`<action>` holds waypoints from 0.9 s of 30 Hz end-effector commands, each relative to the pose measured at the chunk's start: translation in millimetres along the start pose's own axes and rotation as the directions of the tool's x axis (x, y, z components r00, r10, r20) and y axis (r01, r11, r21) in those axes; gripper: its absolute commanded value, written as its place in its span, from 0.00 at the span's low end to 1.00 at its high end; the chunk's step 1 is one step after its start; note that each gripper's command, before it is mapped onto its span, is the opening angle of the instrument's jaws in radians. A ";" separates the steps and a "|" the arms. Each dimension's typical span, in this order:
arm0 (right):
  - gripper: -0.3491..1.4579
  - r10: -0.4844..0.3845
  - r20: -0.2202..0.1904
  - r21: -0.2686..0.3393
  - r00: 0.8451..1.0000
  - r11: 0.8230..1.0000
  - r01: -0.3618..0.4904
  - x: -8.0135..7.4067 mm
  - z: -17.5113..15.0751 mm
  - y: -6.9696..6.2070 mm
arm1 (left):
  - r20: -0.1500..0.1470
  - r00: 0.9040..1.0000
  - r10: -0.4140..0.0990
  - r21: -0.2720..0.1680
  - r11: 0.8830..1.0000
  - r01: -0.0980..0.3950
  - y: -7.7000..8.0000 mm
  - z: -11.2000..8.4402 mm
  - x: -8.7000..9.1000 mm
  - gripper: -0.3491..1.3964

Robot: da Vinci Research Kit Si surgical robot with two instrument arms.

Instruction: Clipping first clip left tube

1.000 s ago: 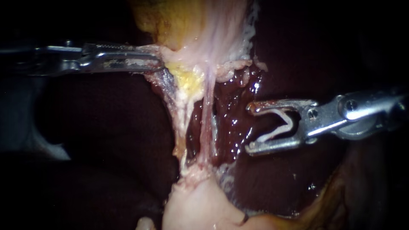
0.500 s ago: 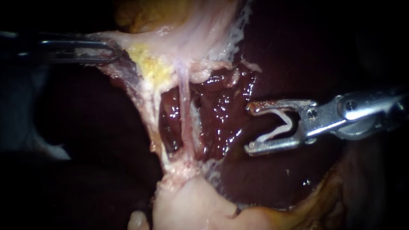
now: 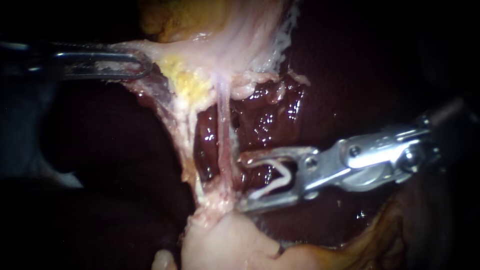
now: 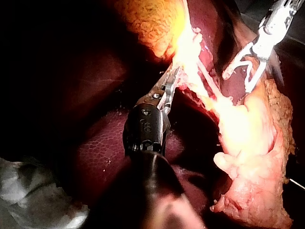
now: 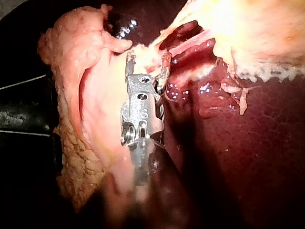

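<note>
Though it stands wide, the right end effector [image 3: 241, 184] holds a clip [image 3: 272, 182] (white) beside the tube [image 3: 222, 125].

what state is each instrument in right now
Left instrument: jaws shut on tissue.
Right instrument: jaws wide apart, holding a clip between them.

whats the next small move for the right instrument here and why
Probably ease the right instrument forward until the thin tube sits between the legs of the open clip it carries. Its tips are just beside the tube, not yet around it, while the left instrument holds the tissue stretched.
</note>
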 end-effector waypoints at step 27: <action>0.46 0.040 -0.006 0.003 0.999 0.999 -0.040 -3.3 6.5 3.4 | 0.001 1.000 0.000 0.001 1.000 0.000 0.2 0.3 -0.1 0.00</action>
